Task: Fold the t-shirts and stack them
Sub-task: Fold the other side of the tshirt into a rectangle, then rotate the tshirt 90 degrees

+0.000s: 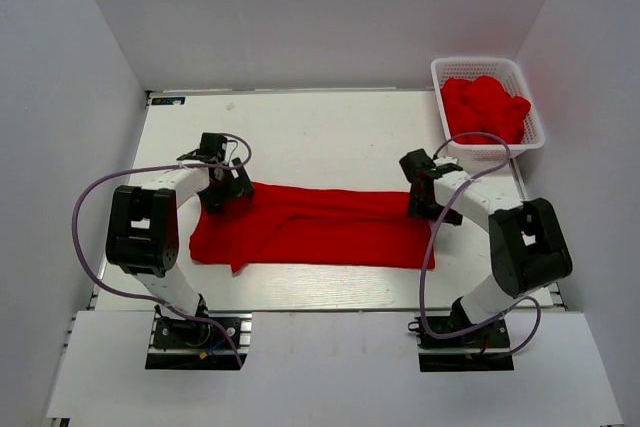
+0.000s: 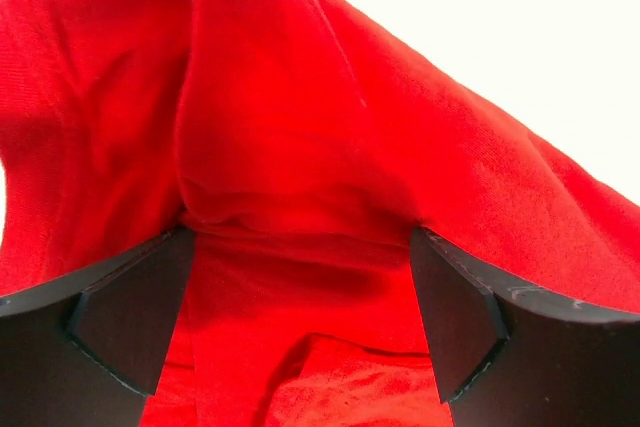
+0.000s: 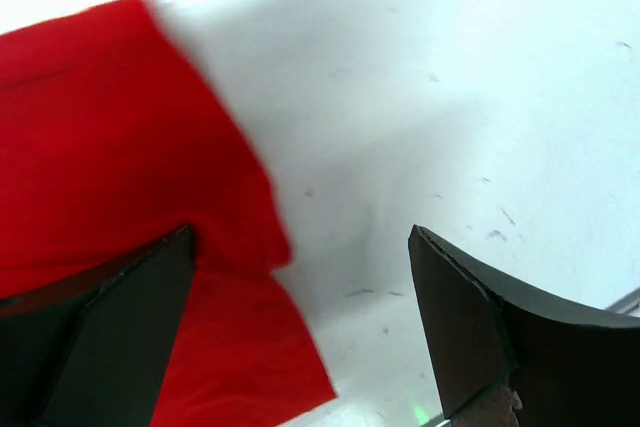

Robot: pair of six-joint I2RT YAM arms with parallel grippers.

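One red t-shirt (image 1: pixel 310 227) lies folded into a long band across the table between the arms. My left gripper (image 1: pixel 230 195) is at its far left corner. In the left wrist view my left gripper (image 2: pixel 300 247) is open wide, with bunched red cloth (image 2: pixel 300 147) between and under the fingers. My right gripper (image 1: pixel 421 207) is at the band's right end. In the right wrist view my right gripper (image 3: pixel 300 242) is open. The shirt's edge (image 3: pixel 120 147) lies by the left finger, with bare table between the jaws. More red t-shirts (image 1: pixel 485 105) are heaped in the basket.
The white lattice basket (image 1: pixel 530 97) stands at the table's back right corner. White walls enclose the table on three sides. The white table (image 1: pixel 320 132) shows bare behind the shirt. Purple cables loop beside both arms.
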